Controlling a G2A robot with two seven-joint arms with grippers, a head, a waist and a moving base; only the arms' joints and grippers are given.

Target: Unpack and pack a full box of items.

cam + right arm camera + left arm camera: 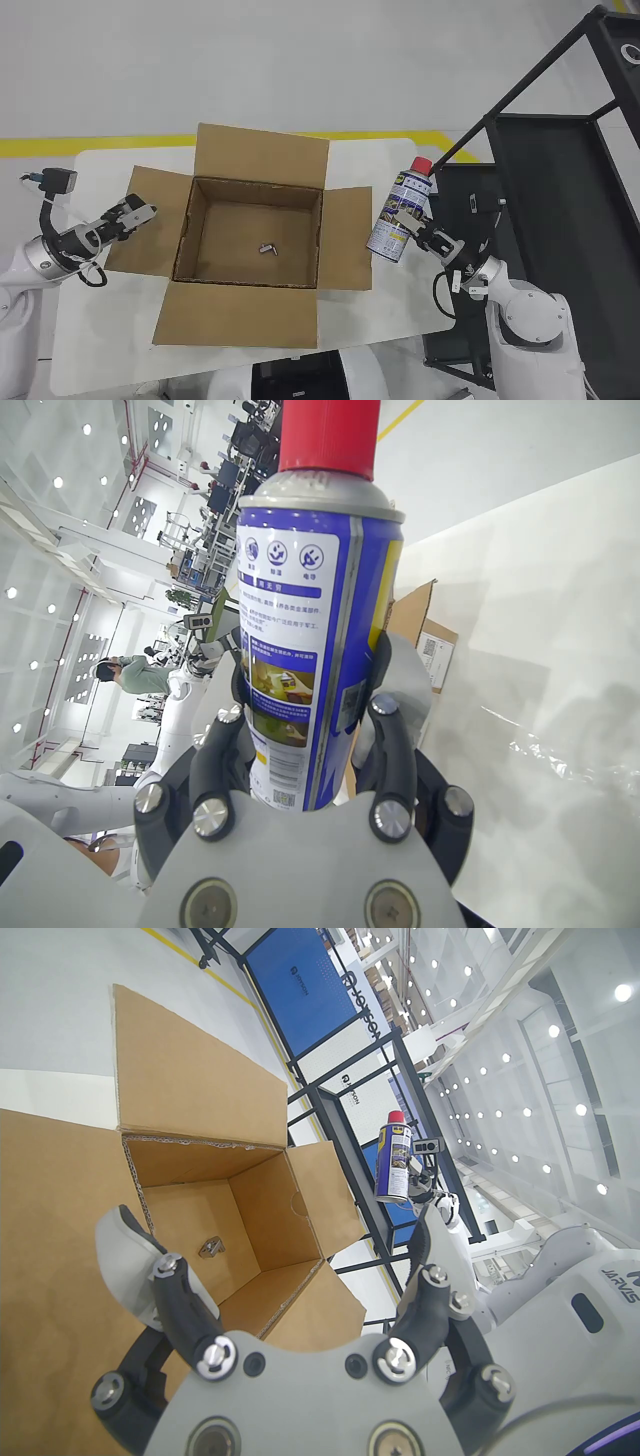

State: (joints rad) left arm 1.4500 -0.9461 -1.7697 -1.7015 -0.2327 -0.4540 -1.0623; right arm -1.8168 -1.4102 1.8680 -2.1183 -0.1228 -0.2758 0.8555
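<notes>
- Right gripper (411,229) clenched on the spray can (400,210), which is on its side, just outside the box's (262,150) right flap.
- Left gripper (140,214) spread, empty, over the box's left flap.
- Small metal part (267,247) on the box floor.
- My call: keep the can level, clear the flap edge, and move slowly since it looks top-heavy.

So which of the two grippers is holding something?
The right gripper: it is shut on the red-capped spray can, beside the cardboard box. The left gripper, at the box's other side, is open and empty.
</notes>
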